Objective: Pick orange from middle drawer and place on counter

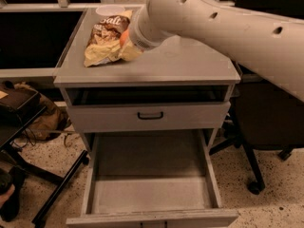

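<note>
One gripper point(129, 49) on one arm, at the upper left of the frame, low over the worktop point(190, 63). Fingers look clenched on the orange point(124, 37) - only a sliver of it shows, between the pale wrist collar and a yellowish finger.

Key relation: the orange is inside the grasp, not apart from it, so the coming move turns on what is under it. It is right against the right edge of the chip bag point(104, 37). Bare worktop lies to the right and toward the frame's centre. Cannot tell whether the fruit touches the surface yet. It is round, so there is no long axis to line up.

Judgement: the pick is done and the placing is in hand - lower and release clear of the bag, or the fruit may roll off it.

Counts: one orange, one chip bag, one gripper. Two drawers - the middle drawer point(152, 194), pulled out at lower centre with a bare floor, and one handled drawer front point(190, 117) above it.
</note>
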`<control>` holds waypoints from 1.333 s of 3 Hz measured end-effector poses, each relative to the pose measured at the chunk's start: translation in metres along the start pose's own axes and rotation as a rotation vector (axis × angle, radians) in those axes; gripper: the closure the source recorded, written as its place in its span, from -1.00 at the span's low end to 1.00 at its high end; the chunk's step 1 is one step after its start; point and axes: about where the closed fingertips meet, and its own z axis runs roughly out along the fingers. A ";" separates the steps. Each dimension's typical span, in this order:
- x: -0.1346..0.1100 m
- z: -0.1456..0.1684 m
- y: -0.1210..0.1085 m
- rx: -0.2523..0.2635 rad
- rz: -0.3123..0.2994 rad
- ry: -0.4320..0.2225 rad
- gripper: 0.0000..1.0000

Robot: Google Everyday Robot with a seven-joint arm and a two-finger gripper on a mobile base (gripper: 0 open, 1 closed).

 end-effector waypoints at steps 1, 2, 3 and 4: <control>0.049 0.017 -0.021 0.010 0.107 0.081 1.00; 0.091 0.039 -0.024 -0.016 0.184 0.156 1.00; 0.112 0.060 -0.020 -0.054 0.211 0.208 1.00; 0.112 0.061 -0.021 -0.064 0.214 0.217 1.00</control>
